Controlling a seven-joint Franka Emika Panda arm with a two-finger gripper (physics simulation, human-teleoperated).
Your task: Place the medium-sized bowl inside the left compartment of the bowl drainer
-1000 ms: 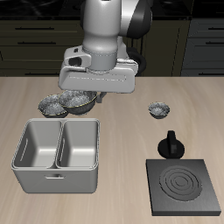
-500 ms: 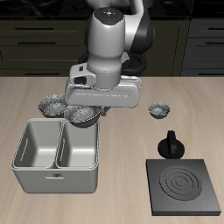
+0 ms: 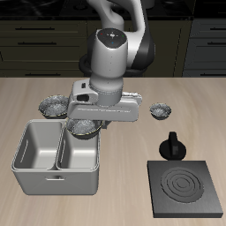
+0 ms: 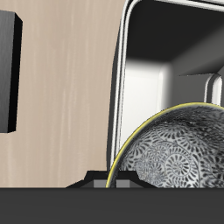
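My gripper is shut on the rim of the medium-sized bowl, a shiny silver-grey bowl. It holds the bowl just above the back edge of the grey bowl drainer. The bowl hangs over the left compartment, the well nearer the stove plate. In the wrist view the bowl fills the foreground, with the drainer's rim and the well's smooth walls below it. The fingers are mostly hidden behind the hand.
The wider silver bowl stands behind the drainer. The smallest silver bowl sits farther back beside the arm. The stove's black knob stands by the dark stove plate, which also shows in the wrist view.
My gripper has lifted the medium-sized bowl from beside the wider bowl. It has carried it toward the table's front, to above the drainer's back edge.
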